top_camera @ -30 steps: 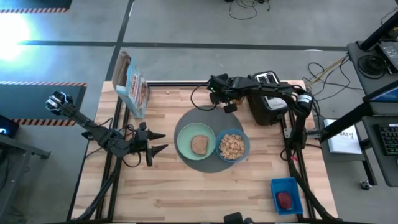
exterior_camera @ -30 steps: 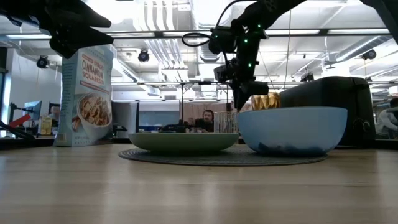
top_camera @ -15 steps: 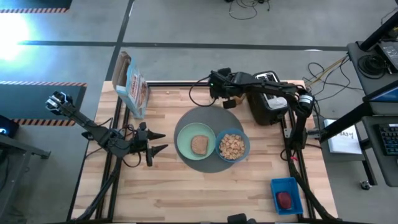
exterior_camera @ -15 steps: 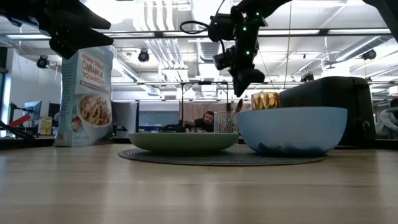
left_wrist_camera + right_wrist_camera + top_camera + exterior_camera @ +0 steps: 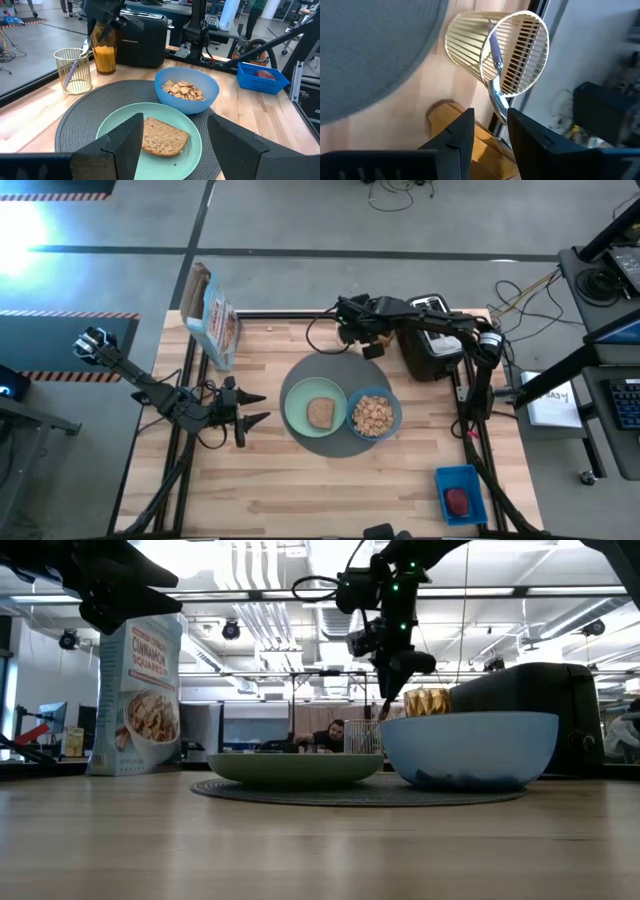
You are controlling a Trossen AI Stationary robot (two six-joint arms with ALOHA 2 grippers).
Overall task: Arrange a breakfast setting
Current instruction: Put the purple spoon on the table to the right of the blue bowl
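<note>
I see toast (image 5: pixel 320 412) on the plate (image 5: pixel 299 416), cereal in the bowl (image 5: pixel 375 415); right gripper (image 5: pixel 368 346) loosens above the amber glass (image 5: pixel 104 52); left gripper (image 5: pixel 250 409) waits released.

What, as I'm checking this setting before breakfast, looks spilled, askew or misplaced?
Nothing is spilled or tipped. Only the red food piece sits apart in its blue basket at the table corner, far from the mat.
</note>
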